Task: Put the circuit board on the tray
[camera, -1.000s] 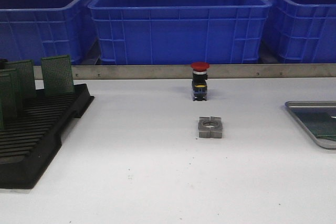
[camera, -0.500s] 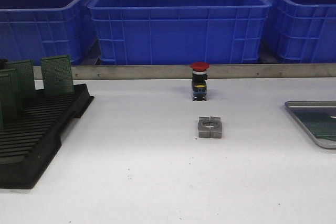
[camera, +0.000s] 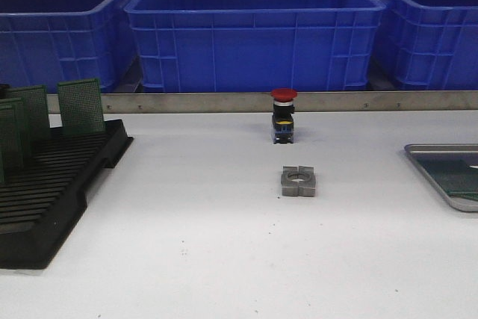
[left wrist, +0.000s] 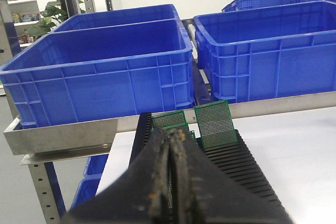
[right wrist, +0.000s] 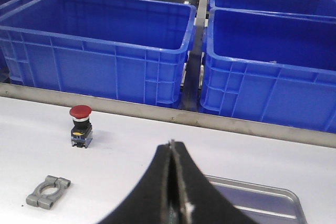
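Left gripper [left wrist: 172, 182]: clenched, empty.
Right gripper [right wrist: 173, 192]: clenched, empty.
Boards [camera: 81, 106]: upright in rack [camera: 52, 192], far left.
Tray [camera: 441, 173]: right edge.

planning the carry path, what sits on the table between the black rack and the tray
In the front view, a grey metal clamp lies between the black rack and the tray, and a red push button stands just behind it; the rest is bare.

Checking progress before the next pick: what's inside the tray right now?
The tray is cut off at the front view's right edge; a green circuit board lies flat inside it. In the right wrist view, the right gripper hides most of the tray's bottom.
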`<control>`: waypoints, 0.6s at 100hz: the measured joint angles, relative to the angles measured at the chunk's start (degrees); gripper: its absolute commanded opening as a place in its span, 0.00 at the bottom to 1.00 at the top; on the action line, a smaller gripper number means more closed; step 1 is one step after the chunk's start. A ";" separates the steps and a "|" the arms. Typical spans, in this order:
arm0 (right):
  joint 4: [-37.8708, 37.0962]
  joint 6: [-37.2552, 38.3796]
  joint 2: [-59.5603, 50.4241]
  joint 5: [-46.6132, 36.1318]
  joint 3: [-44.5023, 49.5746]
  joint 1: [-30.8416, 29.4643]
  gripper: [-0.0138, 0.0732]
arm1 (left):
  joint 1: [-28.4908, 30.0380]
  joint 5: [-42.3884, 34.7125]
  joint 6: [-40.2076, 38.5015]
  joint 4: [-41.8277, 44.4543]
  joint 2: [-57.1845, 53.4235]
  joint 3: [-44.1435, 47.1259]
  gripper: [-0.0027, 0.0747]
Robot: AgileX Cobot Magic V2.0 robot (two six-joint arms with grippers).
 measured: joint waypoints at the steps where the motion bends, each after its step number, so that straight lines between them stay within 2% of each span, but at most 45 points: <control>1: -0.74 0.74 0.00 0.00 0.00 0.00 0.08 | 0.00 0.00 0.00 0.00 0.00 0.00 0.01; 9: -7.42 8.14 0.00 0.24 0.00 0.00 0.08 | 0.00 0.00 0.00 0.00 0.00 0.00 0.01; 19: -12.81 12.76 -0.87 0.22 0.77 0.00 0.08 | 0.00 0.00 0.00 0.00 0.00 0.00 0.01; 45: -16.63 15.98 -11.96 -0.99 8.31 -0.25 0.08 | 0.00 0.00 0.00 0.00 0.00 0.00 0.01; 60: -19.92 20.57 -18.56 -1.26 12.84 -2.14 0.08 | 0.00 0.00 0.00 0.00 0.00 0.00 0.01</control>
